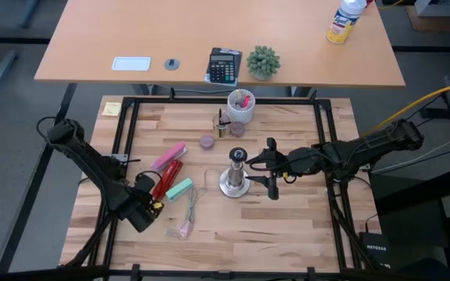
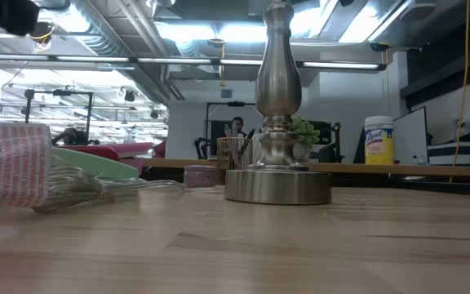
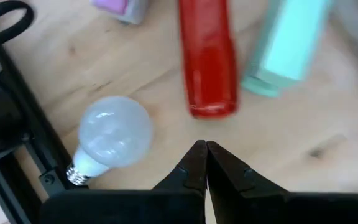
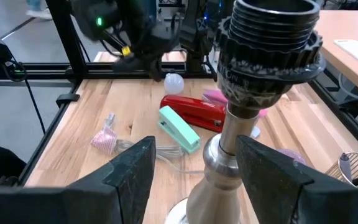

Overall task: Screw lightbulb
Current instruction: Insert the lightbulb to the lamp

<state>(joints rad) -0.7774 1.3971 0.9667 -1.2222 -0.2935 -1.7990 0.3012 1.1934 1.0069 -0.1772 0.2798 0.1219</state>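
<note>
The lightbulb (image 3: pixel 112 135), frosted white with a silvery screw base, lies on its side on the table beside the black frame rail; it also shows far off in the right wrist view (image 4: pixel 174 81). My left gripper (image 3: pixel 202 151) is shut and empty, above the table next to the bulb, near the table's left edge (image 1: pixel 143 204). The silvery socket stand (image 1: pixel 235 176) stands upright on its round base mid-table, its socket open upward (image 4: pixel 271 43). My right gripper (image 1: pixel 272 167) is open just right of the stand, its fingers (image 4: pixel 131 167) on either side of the stem, not touching it.
A red stapler (image 1: pixel 166 178), a mint stapler (image 1: pixel 180 189) and a pink block (image 1: pixel 169 156) lie between the bulb and the stand. A clear bag with a pink item (image 1: pixel 184 226) lies nearer. A white cup (image 1: pixel 241 105) and a small brass cup (image 1: pixel 221 125) stand at the far edge.
</note>
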